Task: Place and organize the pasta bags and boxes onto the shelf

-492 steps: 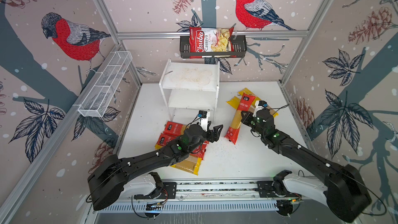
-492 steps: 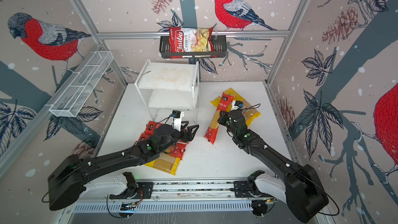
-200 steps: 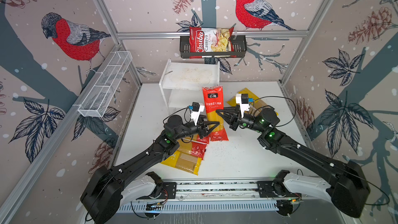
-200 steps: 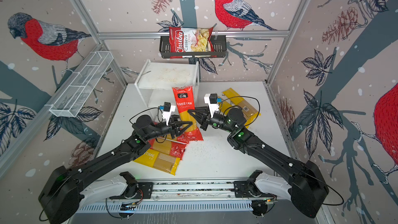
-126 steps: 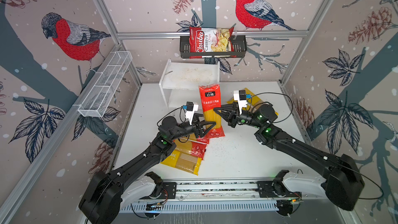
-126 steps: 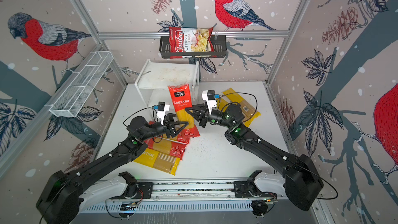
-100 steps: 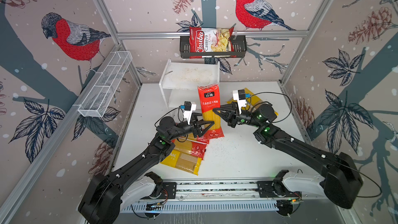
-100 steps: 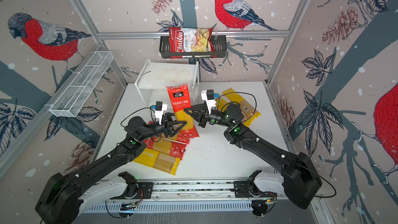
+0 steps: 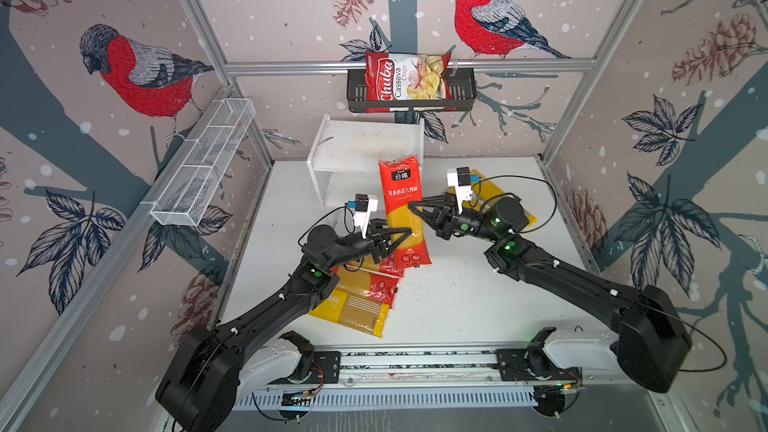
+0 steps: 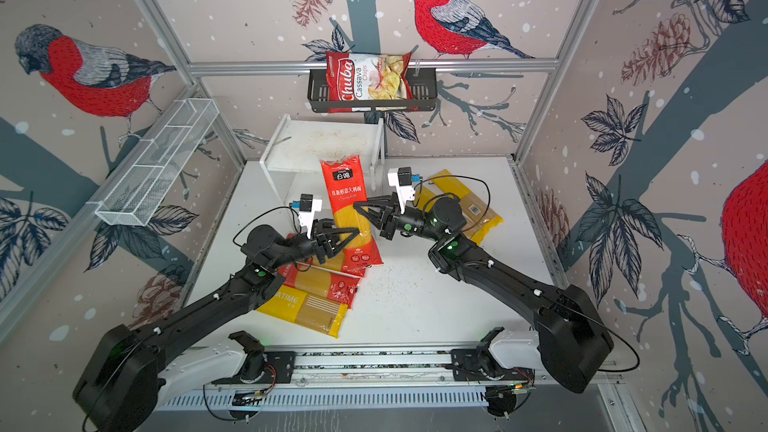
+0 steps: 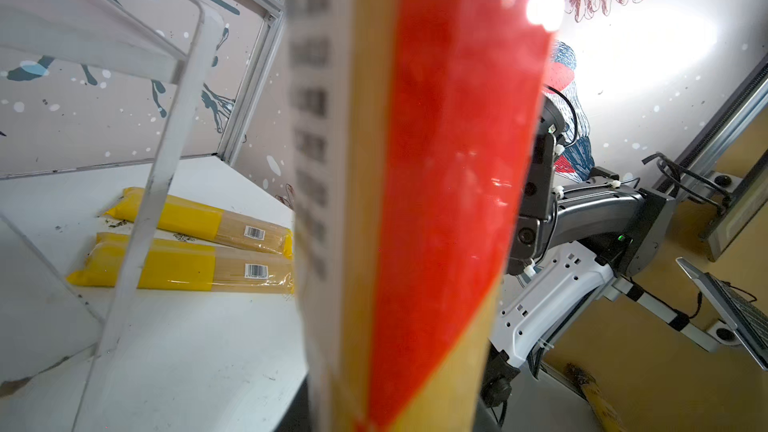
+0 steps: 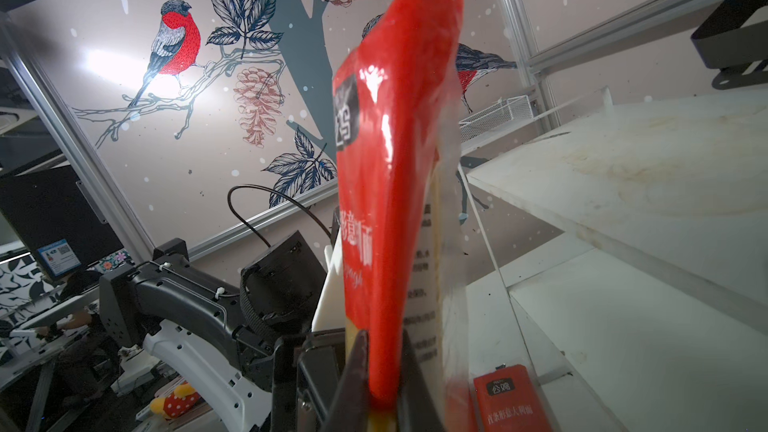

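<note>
A red-ended spaghetti packet (image 9: 401, 201) (image 10: 347, 209) stands upright in front of the white shelf (image 9: 365, 143) (image 10: 328, 141), its top overlapping the front edge of the shelf's top board. My right gripper (image 9: 411, 204) (image 12: 384, 338) is shut on its right edge. My left gripper (image 9: 405, 231) (image 10: 353, 231) is closing on it lower down from the left. In the left wrist view the packet (image 11: 436, 160) hides the jaws. Red-ended (image 9: 370, 284) and yellow (image 9: 353, 309) packets lie under my left arm. Two yellow packets (image 11: 187, 218) (image 11: 178, 268) lie behind my right gripper.
A Cassava Chips bag (image 9: 405, 78) sits in the black wall basket (image 9: 461, 89) above the shelf. A white wire mesh tray (image 9: 203, 160) hangs on the left wall. The arm rail (image 9: 415, 363) runs along the front edge. Cage posts frame the corners.
The packet was lying on the table under my right gripper; it now stands upright between both grippers. Over the last second it and both grippers have drifted slightly left.
</note>
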`<state>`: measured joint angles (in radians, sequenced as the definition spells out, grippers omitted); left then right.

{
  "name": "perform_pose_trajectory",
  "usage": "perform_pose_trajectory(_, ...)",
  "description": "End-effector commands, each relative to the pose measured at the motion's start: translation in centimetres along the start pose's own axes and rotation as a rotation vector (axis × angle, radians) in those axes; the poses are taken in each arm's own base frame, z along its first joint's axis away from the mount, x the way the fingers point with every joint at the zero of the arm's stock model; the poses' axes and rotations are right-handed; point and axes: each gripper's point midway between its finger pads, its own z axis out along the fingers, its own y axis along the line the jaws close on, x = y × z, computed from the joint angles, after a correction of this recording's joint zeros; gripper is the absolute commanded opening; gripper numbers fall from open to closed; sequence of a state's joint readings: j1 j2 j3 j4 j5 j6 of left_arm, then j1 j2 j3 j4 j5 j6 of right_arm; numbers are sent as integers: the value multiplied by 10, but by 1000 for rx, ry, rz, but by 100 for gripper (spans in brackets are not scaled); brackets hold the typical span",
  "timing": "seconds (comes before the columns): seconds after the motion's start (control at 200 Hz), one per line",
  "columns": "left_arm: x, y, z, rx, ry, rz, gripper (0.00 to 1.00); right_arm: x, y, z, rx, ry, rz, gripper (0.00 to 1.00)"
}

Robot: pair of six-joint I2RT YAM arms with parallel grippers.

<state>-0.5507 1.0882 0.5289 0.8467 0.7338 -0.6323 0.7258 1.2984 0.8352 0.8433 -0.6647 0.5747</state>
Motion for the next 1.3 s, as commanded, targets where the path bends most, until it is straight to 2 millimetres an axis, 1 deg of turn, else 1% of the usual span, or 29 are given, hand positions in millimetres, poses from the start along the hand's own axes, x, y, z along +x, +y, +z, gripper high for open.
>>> perform_pose_trajectory(0.0,-10,-7,1,24,-37,22,27,-11,-2,2,14,-45,2,17)
perform_pose_trajectory(0.1,-12,-1,1,2,-39,-2,25,-5,-11,2,50,-31,22,23)
perform_pose_trajectory(0.225,-17,4,0,-15,-49,-25,19,2,-18,0,86,-15,35,34)
perform_pose_trajectory(0.3,-24,8,-4,-29,-65,-41,16,5,-21,-3,104,-4,33,45)
perform_pose_trajectory(0.38,-30,12,-9,-36,-71,-57,12,11,-27,-10,137,16,40,56)
perform_pose_trajectory(0.46,-35,14,-12,-45,-62,-75,11,22,-35,-18,167,55,56,66)
perform_pose_trajectory(0.525,-39,14,-14,-48,-45,-98,11,36,-41,-25,176,97,83,70)
perform_pose_trajectory(0.53,-39,13,-14,-48,-44,-99,11,33,-38,-26,169,92,77,70)
perform_pose_trajectory(0.545,-41,14,-14,-51,-40,-106,11,33,-35,-28,161,91,75,70)
perform_pose_trajectory(0.61,-47,15,-17,-60,-30,-141,11,44,-34,-33,158,116,102,72)
perform_pose_trajectory(0.69,-59,19,-23,-70,-34,-193,12,57,-31,-34,144,132,153,73)
perform_pose_trajectory(0.796,-73,26,-27,-67,-40,-262,14,73,-24,-30,110,143,209,73)
perform_pose_trajectory(0.831,-74,27,-27,-57,-32,-282,15,73,-19,-28,93,141,217,73)
perform_pose_trajectory(0.846,-75,27,-26,-50,-28,-288,15,79,-22,-25,96,155,232,72)
perform_pose_trajectory(0.866,-76,26,-25,-40,-24,-292,16,83,-21,-23,88,163,241,72)
perform_pose_trajectory(0.991,-80,22,-23,13,-11,-327,17,86,-14,-12,44,178,261,67)
perform_pose_trajectory(1.106,-80,23,-22,31,-6,-349,17,86,-7,-2,-5,184,293,58)
perform_pose_trajectory(1.176,-80,26,-22,23,-4,-354,17,87,-6,2,-26,184,321,50)
perform_pose_trajectory(1.246,-79,29,-23,12,-7,-364,18,87,-4,7,-45,181,347,37)
perform_pose_trajectory(1.296,-80,32,-24,2,-14,-370,25,86,-1,10,-59,176,363,29)
